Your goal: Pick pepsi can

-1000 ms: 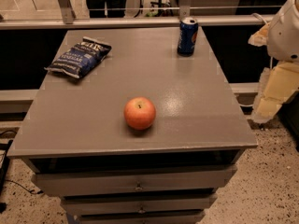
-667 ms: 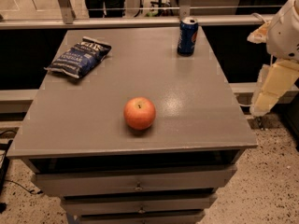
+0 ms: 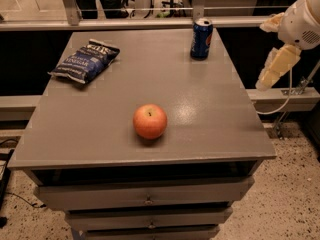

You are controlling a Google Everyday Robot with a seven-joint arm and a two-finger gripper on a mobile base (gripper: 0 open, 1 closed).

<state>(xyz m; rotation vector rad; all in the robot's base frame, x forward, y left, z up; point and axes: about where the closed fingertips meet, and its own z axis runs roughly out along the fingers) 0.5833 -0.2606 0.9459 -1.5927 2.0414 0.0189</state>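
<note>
The pepsi can [image 3: 201,39] stands upright near the far right corner of the grey table [image 3: 200,134]; it is dark blue with a silver top and a red-and-white logo. My gripper [image 3: 273,46] hangs off the table's right side, to the right of the can and a little nearer the camera. Its two cream fingers [image 3: 278,66] are spread apart and hold nothing. It does not touch the can.
A red apple [image 3: 149,121] sits in the middle front of the table. A dark blue chip bag [image 3: 86,60] lies flat at the far left. A railing [image 3: 150,21] runs behind the table. Drawers [image 3: 145,196] sit below the top.
My gripper has moved away from the camera and slightly left, toward the far right side of the table. The can, apple and bag have not moved.
</note>
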